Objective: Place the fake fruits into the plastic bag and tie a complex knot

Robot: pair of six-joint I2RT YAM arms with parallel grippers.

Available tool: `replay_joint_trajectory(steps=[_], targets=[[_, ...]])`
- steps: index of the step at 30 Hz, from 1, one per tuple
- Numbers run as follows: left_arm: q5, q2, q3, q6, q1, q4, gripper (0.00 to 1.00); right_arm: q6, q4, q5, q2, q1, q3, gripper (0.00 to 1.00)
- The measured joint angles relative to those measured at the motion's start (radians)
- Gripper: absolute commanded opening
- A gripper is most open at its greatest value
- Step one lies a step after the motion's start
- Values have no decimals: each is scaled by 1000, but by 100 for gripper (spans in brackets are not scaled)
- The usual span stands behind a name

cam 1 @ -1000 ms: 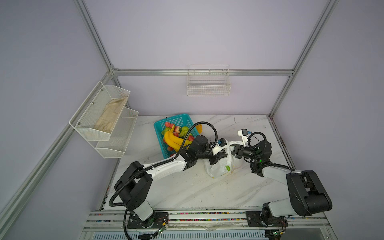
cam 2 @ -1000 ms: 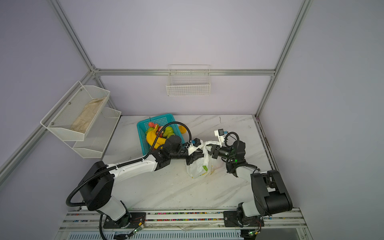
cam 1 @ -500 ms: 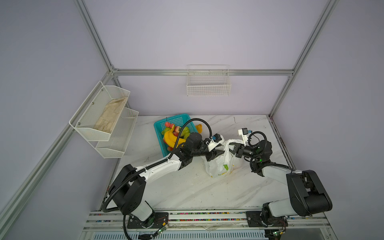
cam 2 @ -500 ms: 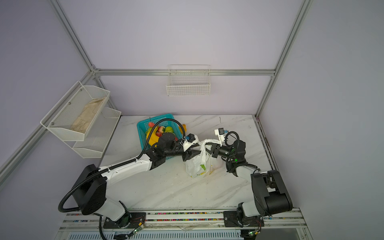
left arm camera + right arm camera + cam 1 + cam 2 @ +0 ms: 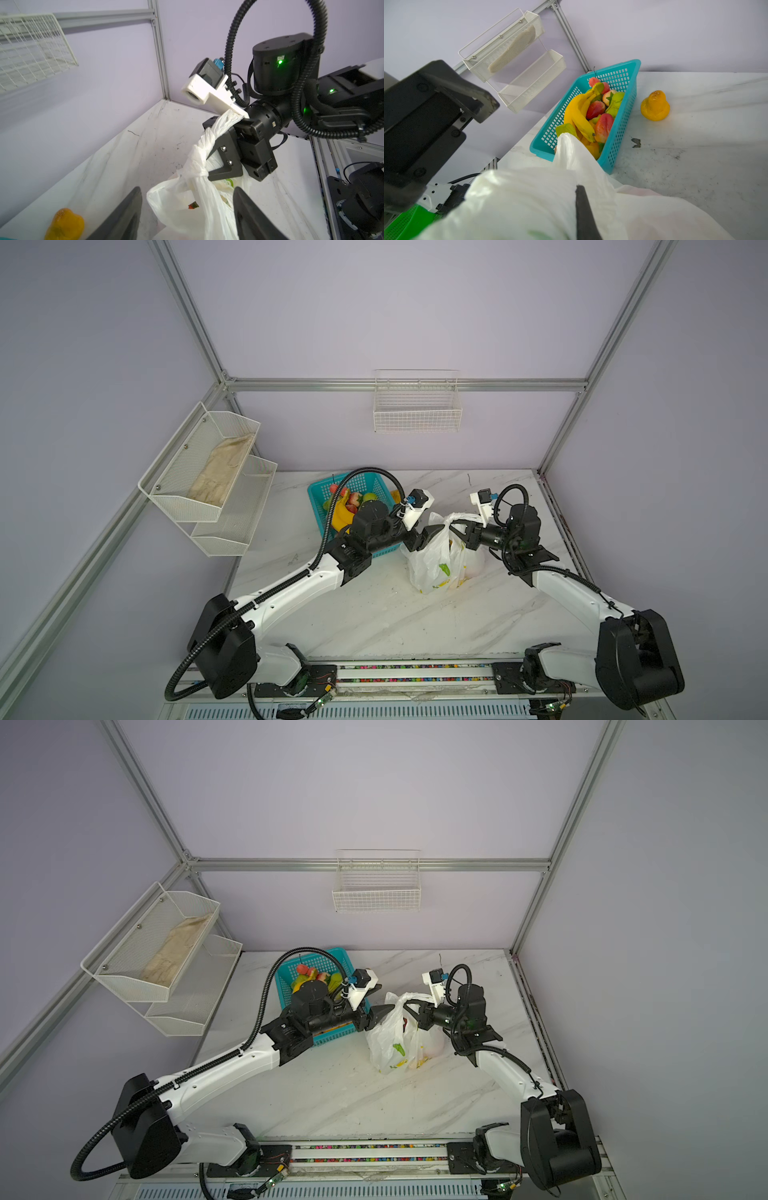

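My left arm stretches toward centre, left gripper (image 5: 430, 535) jaws spread; my right arm bends in to face it, right gripper (image 5: 457, 526) clamped tight.

The plastic bag (image 5: 428, 568) is formed of thin, crinkled, translucent white film, twisted tight at the knot (image 5: 200, 170). The fake fruits (image 5: 579, 112) are moulded in glossy plastic, the basket (image 5: 618, 124) in smooth teal plastic lattice. The table (image 5: 374, 614) is finished as smooth, scuffed white marble. The rack (image 5: 183, 504) is made of white-coated metal mesh; matt beige cloth (image 5: 220, 472) is held in it.
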Motion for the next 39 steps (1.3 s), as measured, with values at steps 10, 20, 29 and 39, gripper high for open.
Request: replay_joint_trajectory(steps=[10, 20, 29, 39], targets=[[-27, 127, 151, -20, -32, -147, 63, -109, -210, 116, -92, 15, 57, 0], [0, 188, 244, -30, -32, -161, 53, -148, -259, 138, -122, 31, 58, 0], [25, 227, 286, -1, -32, -219, 21, -157, -263, 147, -124, 37, 58, 0], [85, 226, 297, 117, 0, -282, 0, -212, -320, 201, -155, 41, 61, 24]])
